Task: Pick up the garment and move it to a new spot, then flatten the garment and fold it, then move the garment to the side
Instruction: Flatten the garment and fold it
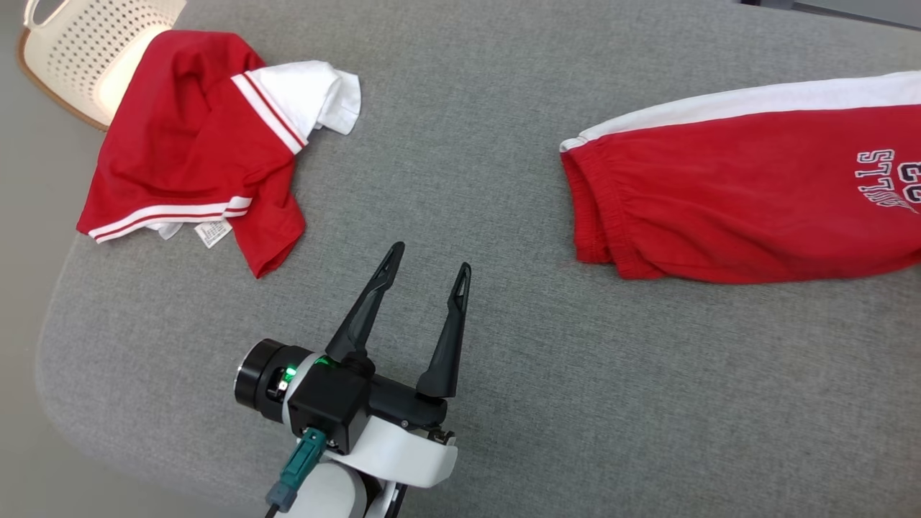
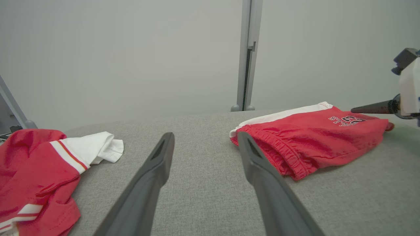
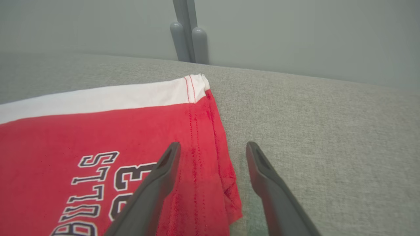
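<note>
The red Bulls shorts [image 1: 719, 208] lie flat and doubled over at the right edge of the grey padded table [image 1: 504, 360]. They look folded and set aside, so little seems left to do. Both claws gape empty, the right gripper [image 3: 212, 144] over the shorts' hem and the left gripper [image 1: 430, 259] mid-table. A crumpled red-and-white shirt [image 1: 194, 144] sits at the far left corner.

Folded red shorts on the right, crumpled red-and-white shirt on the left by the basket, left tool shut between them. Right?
Wrong on one point: the left tool is open, jaws well apart, as the head view shows. Folded red shorts on the right, crumpled red-and-white shirt on the left by the basket, tool between them: all correct.
</note>
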Motion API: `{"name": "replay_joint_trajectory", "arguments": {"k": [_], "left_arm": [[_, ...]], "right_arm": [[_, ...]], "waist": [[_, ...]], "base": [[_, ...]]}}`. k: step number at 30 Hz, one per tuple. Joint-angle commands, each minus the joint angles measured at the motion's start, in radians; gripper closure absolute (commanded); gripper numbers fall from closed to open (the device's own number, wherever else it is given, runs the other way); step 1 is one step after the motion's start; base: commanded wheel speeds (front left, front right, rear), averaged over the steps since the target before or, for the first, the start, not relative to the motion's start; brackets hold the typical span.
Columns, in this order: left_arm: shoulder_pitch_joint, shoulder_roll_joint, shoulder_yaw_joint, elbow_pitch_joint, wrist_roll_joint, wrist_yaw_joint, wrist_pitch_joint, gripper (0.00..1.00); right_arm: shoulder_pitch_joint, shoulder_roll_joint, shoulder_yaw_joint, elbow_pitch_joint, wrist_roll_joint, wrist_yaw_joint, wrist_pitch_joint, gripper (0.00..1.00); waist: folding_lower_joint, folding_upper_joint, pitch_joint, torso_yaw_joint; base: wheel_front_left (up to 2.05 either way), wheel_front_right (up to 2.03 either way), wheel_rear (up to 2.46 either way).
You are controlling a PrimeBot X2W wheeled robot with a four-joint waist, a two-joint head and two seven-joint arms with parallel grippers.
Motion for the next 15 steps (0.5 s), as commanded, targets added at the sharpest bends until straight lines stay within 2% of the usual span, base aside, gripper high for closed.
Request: {"name": "replay_joint_trajectory", "arguments": {"k": [1,9,12,13,15], "left_arm": [[0.006,-0.007,0.009,0.005,0.013,-0.014,0.000,0.00],[0.007,-0.034,0.036,0.019,0.049,-0.065,0.000,0.00],[0.009,-0.037,0.047,0.022,0.057,-0.071,0.000,0.00],[0.010,-0.038,0.052,0.022,0.061,-0.073,0.000,0.00],[0.013,-0.041,0.060,0.021,0.066,-0.078,0.000,0.00]], "right_arm": [[-0.022,-0.002,-0.003,0.027,-0.030,0.000,0.024,0.00],[-0.074,0.012,0.001,0.125,-0.083,0.000,0.117,0.02],[-0.081,0.023,0.011,0.134,-0.079,0.000,0.123,0.95],[-0.082,0.027,0.016,0.133,-0.071,0.000,0.121,1.00],[-0.083,0.031,0.026,0.130,-0.067,-0.001,0.116,1.00]], "waist": [[0.0000,-0.0001,0.011,0.014],[0.0000,-0.0001,0.033,0.034],[0.0000,-0.0001,0.037,0.030],[0.0000,-0.0001,0.039,0.026],[0.0000,-0.0001,0.040,0.012]], "base": [[0.00,0.00,0.00],[0.00,0.00,0.00],[0.00,0.00,0.00],[0.00,0.00,0.00],[0.00,0.00,0.00]]}}
